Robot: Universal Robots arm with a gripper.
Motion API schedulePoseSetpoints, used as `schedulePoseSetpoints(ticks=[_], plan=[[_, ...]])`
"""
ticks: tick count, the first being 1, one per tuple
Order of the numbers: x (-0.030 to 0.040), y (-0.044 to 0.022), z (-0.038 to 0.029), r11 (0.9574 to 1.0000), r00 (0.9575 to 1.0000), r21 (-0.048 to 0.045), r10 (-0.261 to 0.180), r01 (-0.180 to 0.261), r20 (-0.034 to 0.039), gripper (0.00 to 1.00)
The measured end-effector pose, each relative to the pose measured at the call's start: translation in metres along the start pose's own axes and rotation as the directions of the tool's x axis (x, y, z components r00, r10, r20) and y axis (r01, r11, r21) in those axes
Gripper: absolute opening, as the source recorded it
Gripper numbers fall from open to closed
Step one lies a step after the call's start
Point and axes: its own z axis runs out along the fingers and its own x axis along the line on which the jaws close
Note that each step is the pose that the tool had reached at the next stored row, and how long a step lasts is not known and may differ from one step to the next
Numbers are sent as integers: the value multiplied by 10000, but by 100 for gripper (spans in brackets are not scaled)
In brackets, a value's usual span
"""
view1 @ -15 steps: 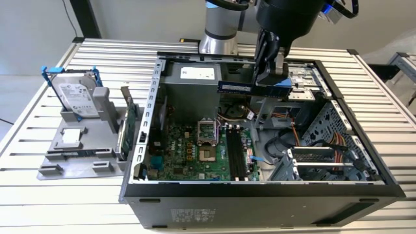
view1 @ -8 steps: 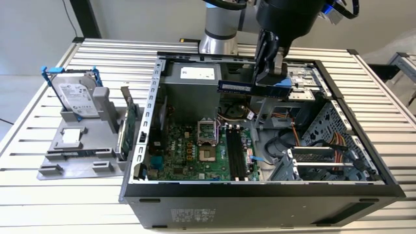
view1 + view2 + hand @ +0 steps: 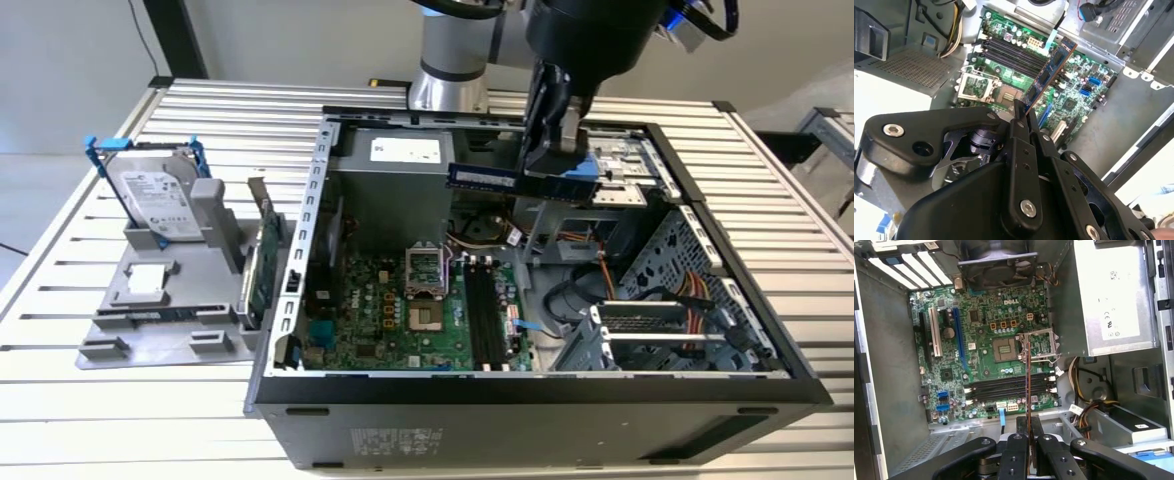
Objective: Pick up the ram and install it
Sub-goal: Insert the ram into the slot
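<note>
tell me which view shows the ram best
The second wrist view: the ram shows its broad blue face, sticking out of the end effector over the motherboard. The exterior view shows it small above the open case; the first wrist view shows it edge-on.

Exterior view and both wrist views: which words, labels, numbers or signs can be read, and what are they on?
No text can be quoted with confidence.
Power supply: white label, print too small.
Motherboard: white markings, too small.
Hard drive: label blurred.
Case: outer sticker blurred.
Ram, held in the shut gripper: sticker unreadable.
</note>
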Motion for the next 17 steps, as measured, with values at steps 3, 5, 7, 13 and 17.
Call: schedulePoseSetpoints(ticks=[3, 5, 7, 13, 17], plan=[[0, 0, 0, 10000, 10000, 2, 87, -87, 3, 0], [0, 0, 0, 9999, 9999, 3, 141, -141, 6, 0], [0, 0, 0, 9998, 9998, 3, 192, -192, 9, 0], [0, 0, 0, 9995, 9995, 6, 325, -325, 13, 0], [0, 0, 0, 9992, 9992, 7, 399, -399, 17, 0]])
